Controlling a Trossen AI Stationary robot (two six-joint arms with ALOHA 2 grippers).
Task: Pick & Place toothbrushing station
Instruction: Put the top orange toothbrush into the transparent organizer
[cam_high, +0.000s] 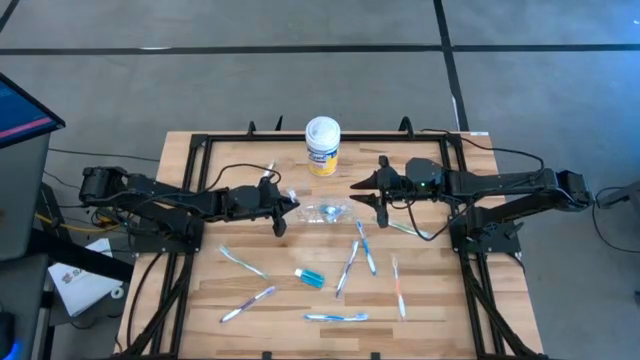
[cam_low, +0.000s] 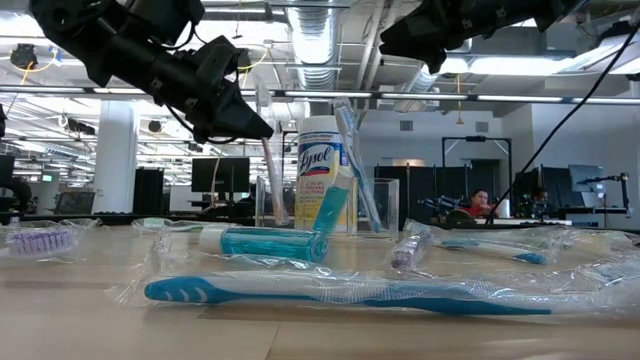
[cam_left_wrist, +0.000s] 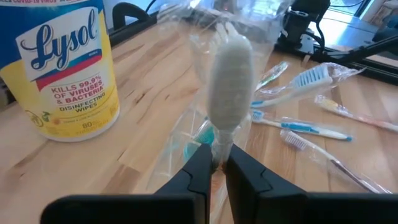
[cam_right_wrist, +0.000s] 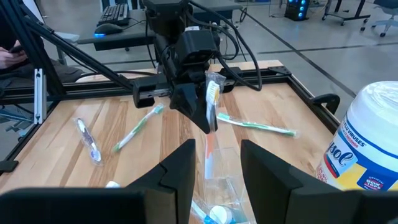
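The left end effector (cam_left_wrist: 214, 163) was clenched on a wrapped toothbrush (cam_left_wrist: 229, 78), holding it above the see-through cup (cam_high: 327, 212) at mid-worktop (cam_high: 440, 300). The right end effector (cam_right_wrist: 216, 160) hovered released beside the cup. Other toothbrushes (cam_high: 340, 317) lay scattered nearby.

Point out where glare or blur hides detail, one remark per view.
Low view: ceiling lights glare behind the arms; the near wrapped toothbrush is soft. Left wrist view: the held toothbrush head is blurred, its wrapper shiny. High view: the clear cup almost vanishes against the table. Right wrist view: evenly lit.
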